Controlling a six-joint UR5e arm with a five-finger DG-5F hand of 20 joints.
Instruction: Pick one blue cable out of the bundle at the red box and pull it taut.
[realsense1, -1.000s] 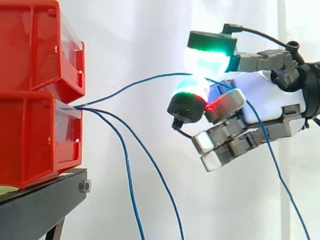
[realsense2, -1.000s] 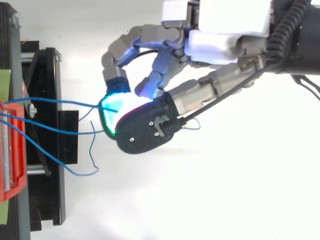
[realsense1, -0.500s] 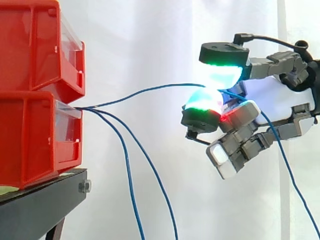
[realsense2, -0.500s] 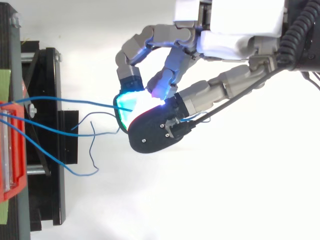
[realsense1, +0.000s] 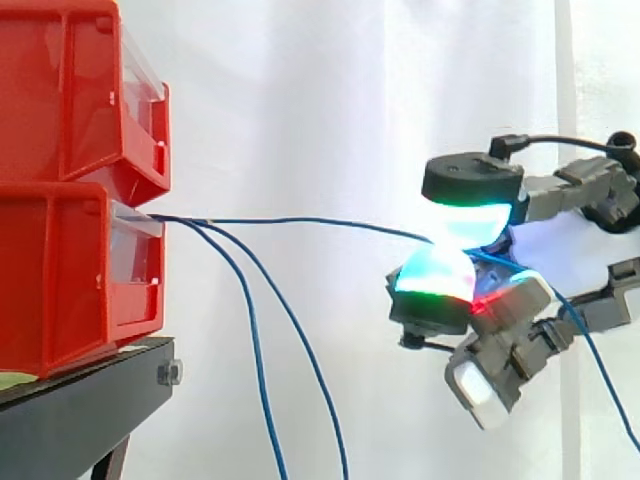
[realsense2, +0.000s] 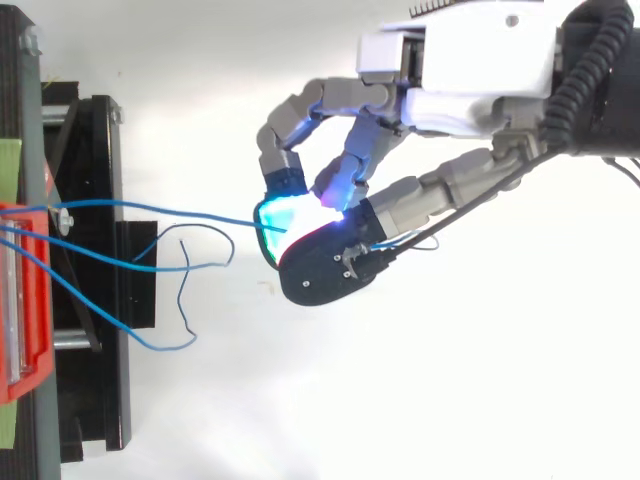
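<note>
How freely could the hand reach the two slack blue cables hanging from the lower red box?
Probably not: the hand is pinching the upper cable, so its grip is taken. Nothing stands between it and the slack cables.

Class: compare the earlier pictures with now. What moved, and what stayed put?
The hand, pinching one blue cable, drew away from the red bins and slightly downward, so the cable's arched span pulled nearly straight. The pinch, one slack cable and the bins stayed as they were; the other slack cable shifted a little.
</note>
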